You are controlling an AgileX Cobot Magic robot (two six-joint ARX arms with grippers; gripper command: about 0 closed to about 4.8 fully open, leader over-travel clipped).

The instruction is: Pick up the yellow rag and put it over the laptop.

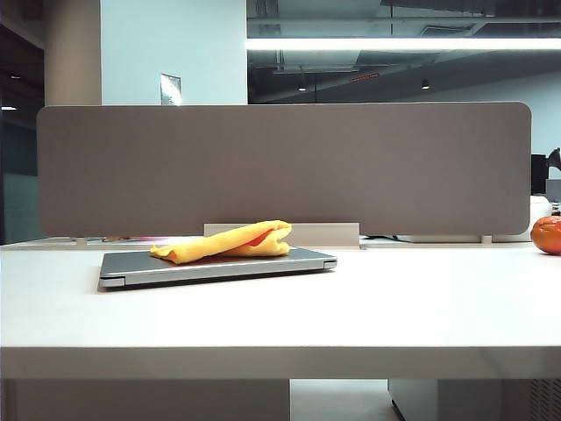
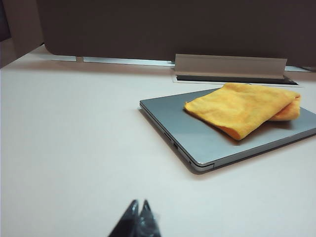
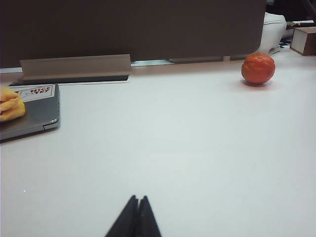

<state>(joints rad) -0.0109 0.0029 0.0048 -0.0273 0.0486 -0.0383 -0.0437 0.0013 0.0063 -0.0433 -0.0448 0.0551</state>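
- Already, the folded soft yellow rag (image 2: 243, 109) lies on the closed thin silver-grey laptop (image 2: 207, 140), well ahead of the left gripper (image 2: 138, 203), fingertips pressed together, holding nothing.
- Right gripper (image 3: 137, 198) likewise pinched closed, empty; round orange fruit (image 3: 257, 68) far ahead.

Pretty clearly an office: a white tabletop (image 1: 421, 307) with a long grey divider panel (image 1: 280, 167) standing along its back edge, a closed laptop (image 1: 219, 266) just in front of that panel, and strip lighting (image 1: 403, 43) plus exposed ceiling ducts above and behind the panel.
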